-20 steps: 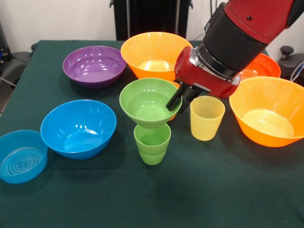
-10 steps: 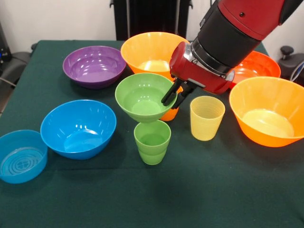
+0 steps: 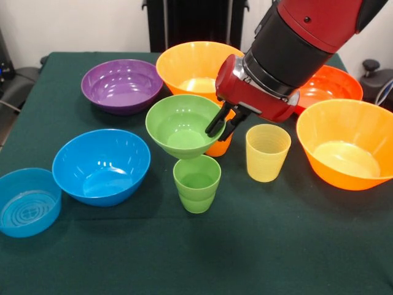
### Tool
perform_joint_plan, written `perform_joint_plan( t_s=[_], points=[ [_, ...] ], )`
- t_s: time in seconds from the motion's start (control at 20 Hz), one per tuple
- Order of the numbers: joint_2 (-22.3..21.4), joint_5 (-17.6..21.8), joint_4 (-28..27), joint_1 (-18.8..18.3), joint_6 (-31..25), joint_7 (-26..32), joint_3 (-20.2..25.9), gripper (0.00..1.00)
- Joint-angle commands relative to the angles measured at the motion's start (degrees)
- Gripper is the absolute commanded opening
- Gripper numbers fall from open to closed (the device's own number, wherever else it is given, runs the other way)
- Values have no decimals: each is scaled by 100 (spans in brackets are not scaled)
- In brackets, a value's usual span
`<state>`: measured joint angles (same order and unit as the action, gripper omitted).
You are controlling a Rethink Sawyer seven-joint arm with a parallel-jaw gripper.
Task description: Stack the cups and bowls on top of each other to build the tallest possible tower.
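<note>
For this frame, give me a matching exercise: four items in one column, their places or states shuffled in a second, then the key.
Items:
1. green bowl
2. green cup
3. pale yellow cup
4. translucent blue bowl

Places or states:
A. upright on the cloth between the hand and a big orange bowl
B. at the table's left edge
C. held by its rim, lifted and tilted
D. empty, below the lifted bowl

Pairs: 1-C, 2-D, 3-A, 4-B

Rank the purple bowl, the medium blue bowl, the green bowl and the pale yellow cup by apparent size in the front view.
1. medium blue bowl
2. purple bowl and green bowl: look about the same size, so unranked
3. pale yellow cup
</note>
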<state>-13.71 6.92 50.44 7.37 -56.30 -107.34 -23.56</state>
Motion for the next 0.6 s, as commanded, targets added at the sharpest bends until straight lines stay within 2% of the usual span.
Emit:
perform_joint_plan(
  t_s=[0.05,0.4,0.6],
  points=[
    [40,-74,210,-67,309,-878,400,0],
    [61,-88,233,-29,365,-954,402,0],
    [171,-112,36,-13,293,-1017,398,0]
  ],
)
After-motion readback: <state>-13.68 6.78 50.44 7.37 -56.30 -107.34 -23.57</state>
